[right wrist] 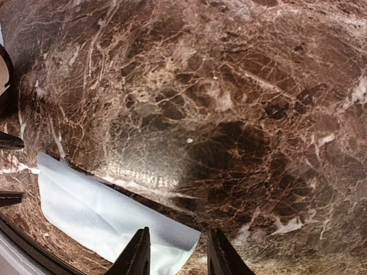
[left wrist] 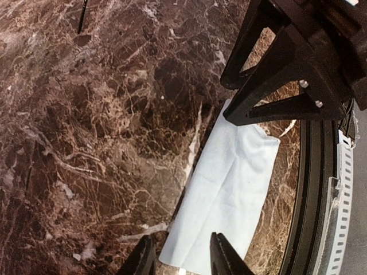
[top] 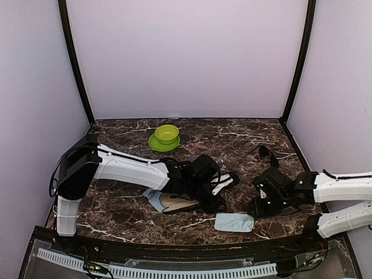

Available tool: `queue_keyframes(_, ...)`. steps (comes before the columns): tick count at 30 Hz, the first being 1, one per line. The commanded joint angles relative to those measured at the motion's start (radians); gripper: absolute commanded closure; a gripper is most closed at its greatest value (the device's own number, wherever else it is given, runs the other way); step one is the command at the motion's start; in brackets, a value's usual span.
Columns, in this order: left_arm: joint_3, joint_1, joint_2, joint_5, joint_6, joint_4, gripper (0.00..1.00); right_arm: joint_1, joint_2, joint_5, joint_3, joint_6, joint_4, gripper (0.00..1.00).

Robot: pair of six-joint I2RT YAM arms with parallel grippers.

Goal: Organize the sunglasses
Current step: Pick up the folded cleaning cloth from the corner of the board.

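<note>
Table (top: 128,218): dark brown marble with white veins, pale walls around it.
Left arm (top: 131,168): white, reaches from the left edge to the table's middle.
Right arm (top: 343,187): white, reaches in from the right edge.
Near cloth (left wrist: 229,189): pale blue, flat on the table at the front, between both grippers.
Case (top: 177,202): brown and beige, lying on a second blue cloth (top: 152,197) under the left arm.
Bowl (top: 167,133): lime green, on a matching plate, at the back.
Sunglasses (top: 264,152): small, dark, thin black wire, back right, well apart from both grippers.
Left gripper (left wrist: 182,258): fingers parted, empty.
Right gripper (right wrist: 179,255): fingers parted, empty.
</note>
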Motion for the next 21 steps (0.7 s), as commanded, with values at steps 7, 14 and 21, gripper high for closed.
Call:
queue_keyframes(7, 0.061, -0.005, 0.065, 0.015, 0.055, -0.088, 0.65, -0.013, 0.02, -0.051, -0.044, -0.024, 0.065, 0.67)
queue_keyframes(14, 0.077, -0.005, 0.081, 0.016, 0.08, -0.124, 0.71, -0.014, 0.048, -0.051, -0.046, -0.031, 0.081, 0.71)
queue_keyframes(21, 0.092, -0.005, 0.094, 0.008, 0.103, -0.174, 0.79, -0.016, 0.06, -0.045, -0.042, -0.044, 0.087, 0.8)
